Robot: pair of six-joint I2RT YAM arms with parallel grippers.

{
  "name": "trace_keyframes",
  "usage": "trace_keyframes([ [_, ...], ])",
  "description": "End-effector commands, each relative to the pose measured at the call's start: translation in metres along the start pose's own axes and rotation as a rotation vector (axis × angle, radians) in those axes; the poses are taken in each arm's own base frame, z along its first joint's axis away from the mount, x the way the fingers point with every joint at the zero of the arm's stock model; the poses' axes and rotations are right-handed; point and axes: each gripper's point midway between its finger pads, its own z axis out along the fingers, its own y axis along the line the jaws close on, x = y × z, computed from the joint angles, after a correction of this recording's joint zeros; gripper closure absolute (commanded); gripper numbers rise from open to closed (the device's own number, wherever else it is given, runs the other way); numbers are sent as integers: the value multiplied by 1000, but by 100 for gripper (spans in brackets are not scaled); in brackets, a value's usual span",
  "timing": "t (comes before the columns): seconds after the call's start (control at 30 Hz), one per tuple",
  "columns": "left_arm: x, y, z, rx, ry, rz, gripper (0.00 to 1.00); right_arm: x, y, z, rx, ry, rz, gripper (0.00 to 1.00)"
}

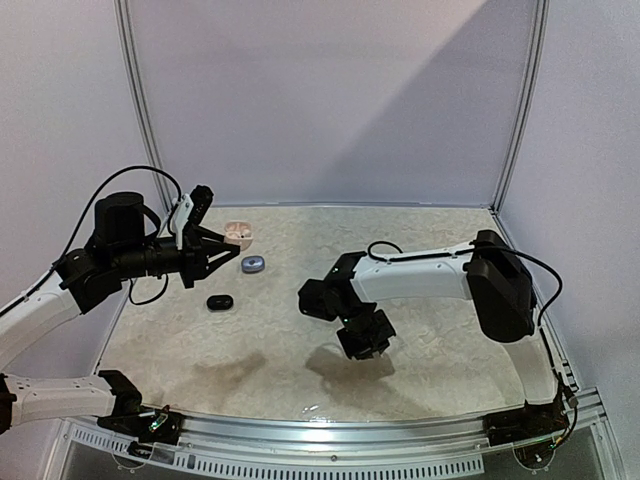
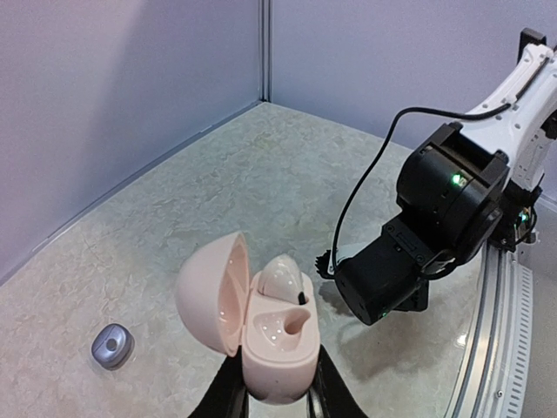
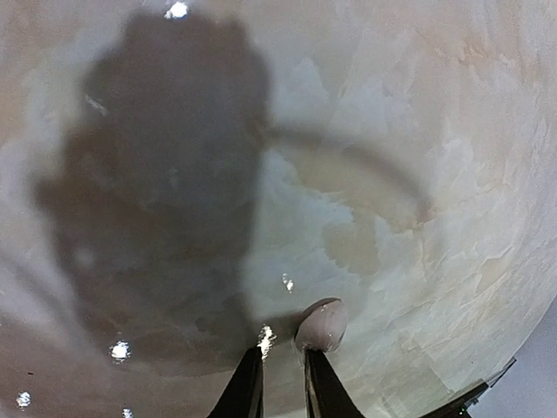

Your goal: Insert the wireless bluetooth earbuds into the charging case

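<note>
The pale marbled table (image 1: 430,240) carried everything. Above its left side, the left gripper (image 2: 278,376) was clamped on the pink charging case (image 2: 265,335), one finger against each side of the base. The case stood open, its domed lid (image 2: 207,300) tipped back to the left in the left wrist view. Of its two wells, the far one held a seated earbud (image 2: 280,277), pale and rounded. The near well (image 2: 294,324) was bare.

Two smaller cases lay on the table near the left gripper, a blue-grey case (image 1: 252,263) and a black case (image 1: 220,301). They lay apart from each other and were untouched. Neither showed its contents.

The right gripper (image 3: 282,352) pointed down over the middle of the table, well apart from the pink case. Its fingers stood close together with a slim gap, and only table surface showed through that gap. A loose earbud (image 3: 322,324), greyish pink, sat at the tip of the finger on the right of the right wrist view. It was outside the gap. Whether it touched that finger could not be told.
</note>
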Motion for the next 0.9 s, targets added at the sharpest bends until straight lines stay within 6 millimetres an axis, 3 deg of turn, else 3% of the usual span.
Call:
trace_keyframes([
  [0.0, 2, 1, -1, -4, -3, 16, 100, -10, -10, 4, 6, -33, 11, 83],
  [0.87, 1, 2, 0, 0, -3, 20, 100, -32, -51, 7, 55, -82, 34, 83],
])
